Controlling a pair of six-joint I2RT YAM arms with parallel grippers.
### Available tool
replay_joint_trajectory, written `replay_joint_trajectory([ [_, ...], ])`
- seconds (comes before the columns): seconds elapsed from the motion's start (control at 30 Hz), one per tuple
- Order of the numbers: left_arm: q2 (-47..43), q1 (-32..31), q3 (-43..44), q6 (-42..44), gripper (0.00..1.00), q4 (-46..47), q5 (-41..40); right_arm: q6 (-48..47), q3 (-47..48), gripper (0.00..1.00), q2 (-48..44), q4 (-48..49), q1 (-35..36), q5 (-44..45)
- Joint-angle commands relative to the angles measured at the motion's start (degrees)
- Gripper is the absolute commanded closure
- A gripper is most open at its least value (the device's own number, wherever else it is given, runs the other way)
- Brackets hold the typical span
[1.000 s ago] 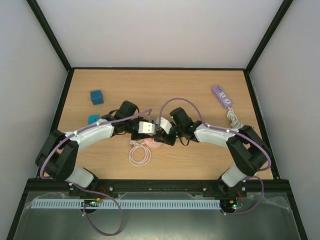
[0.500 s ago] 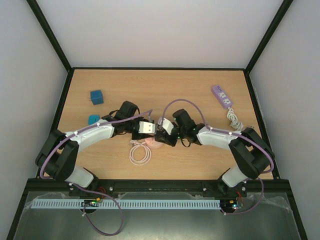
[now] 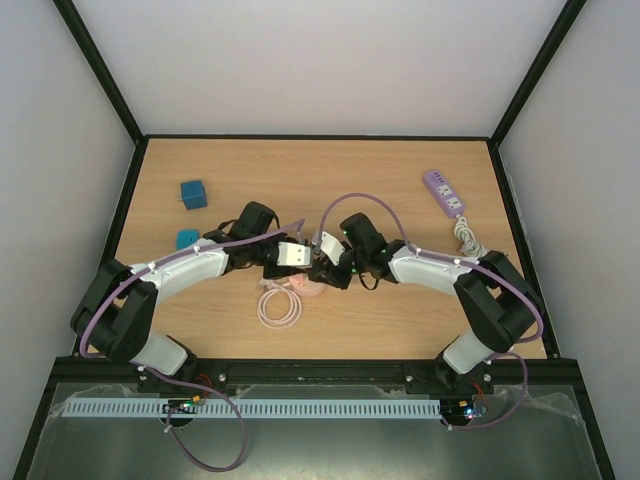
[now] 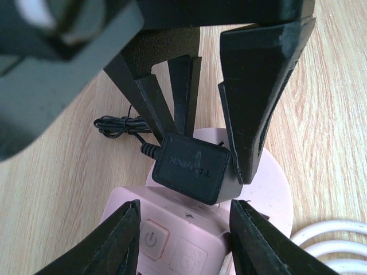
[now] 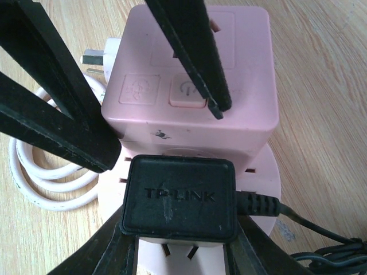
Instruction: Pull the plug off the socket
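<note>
Plug [image 5: 180,197] (black) clamped in right gripper [image 5: 181,243]; left gripper [image 4: 183,212] clamps socket [image 4: 172,243].

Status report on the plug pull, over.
Left gripper clamped on pink socket. Right gripper clamped on black plug. Plug not yet clear of socket. White coiled cable beside socket, not blocking.

The socket [image 3: 303,286] sits mid-tabletop [image 3: 330,170], between the fingers of the left tool [image 4: 184,203]. The plug [image 5: 180,197] is seated on the socket's side facing the right arm, between the fingers of the right tool [image 5: 180,243]. A coiled cable [image 3: 278,308] lies just before the socket, leftward. A power strip [image 3: 443,193] lies back right. A block [image 3: 193,194] lies back left.
</note>
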Motion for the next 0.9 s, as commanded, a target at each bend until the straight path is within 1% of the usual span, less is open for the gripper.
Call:
replay_joint_trajectory([
  [0.0, 5.6, -0.35, -4.57, -0.41, 0.56, -11.76, -8.17, -1.05, 6.04, 0.93, -1.78, 2.32, 2.44, -7.0],
  [0.1, 5.61, -0.36, -4.95, -0.31, 0.56, -11.74, -8.57, -2.64, 4.3, 0.93, -3.68, 3.14, 2.43, -4.8],
  [0.17, 5.61, -0.38, -5.13, -0.37, 0.56, -11.68, -8.63, -2.78, -0.28, 0.94, -6.87, 8.46, 2.36, -3.83],
  [0.23, 5.53, -0.41, -5.15, -0.53, 0.56, -11.73, -8.66, -3.24, -3.67, 0.94, -8.87, 12.24, 2.29, -4.48],
  [0.33, 5.69, -0.41, -5.21, -0.42, 0.56, -11.81, -8.71, -1.15, -6.32, 0.94, -9.09, 17.37, 1.55, -6.39],
  [0.4, 5.78, -0.35, -5.06, -0.53, 0.56, -11.84, -8.94, 0.33, -6.51, 0.94, -9.06, 18.85, 1.35, -8.26],
  [0.5, 5.63, -0.43, -4.99, -0.6, 0.56, -11.83, -8.9, 1.88, -4.47, 0.94, -8.19, 17.31, 1.37, -9.54],
  [0.67, 5.42, -0.51, -5.15, -0.67, 0.56, -11.41, -8.56, 3.48, 1.81, 0.94, -4.17, 9.54, 1.43, -9.42],
  [0.87, 5.61, -0.79, -5.48, -0.64, 0.56, -11.1, -8.73, 3.69, 6.8, 0.94, -0.55, 2.01, 1.92, -8.44],
])
